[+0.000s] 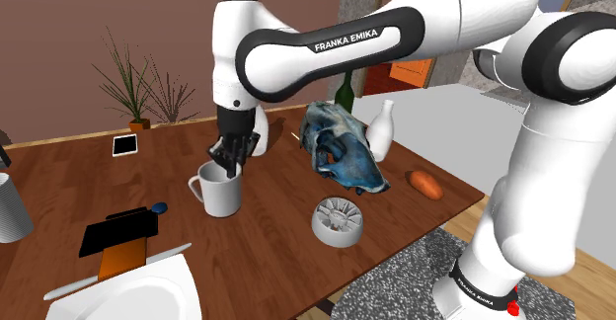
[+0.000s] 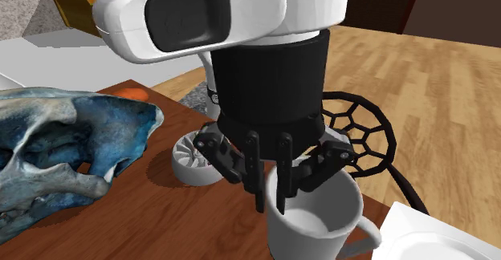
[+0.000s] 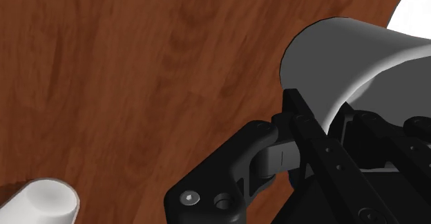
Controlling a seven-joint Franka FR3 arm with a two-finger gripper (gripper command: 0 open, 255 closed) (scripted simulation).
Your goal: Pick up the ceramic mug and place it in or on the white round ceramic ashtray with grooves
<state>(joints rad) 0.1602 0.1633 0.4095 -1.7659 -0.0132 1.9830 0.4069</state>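
Shoulder view: high beside my stand (image 1: 395, 280), overlooking table (image 1: 276, 234). Second exterior: close, low, past mug (image 2: 309, 226) toward ashtray (image 2: 189, 164). Wrist: looking down. All share mug.

The arm (image 1: 464, 12) is built of rounded white shells joined by dark grey bands. "FRANKA EMIKA" (image 1: 357, 40) is printed in white capitals on one dark band. At five o'clock in the shoulder view, the foot (image 1: 482, 286) is ringed in black and marked with red. The gripper (image 2: 271, 204) is all black, and a socket screw (image 3: 189, 198) is set in its linkage.
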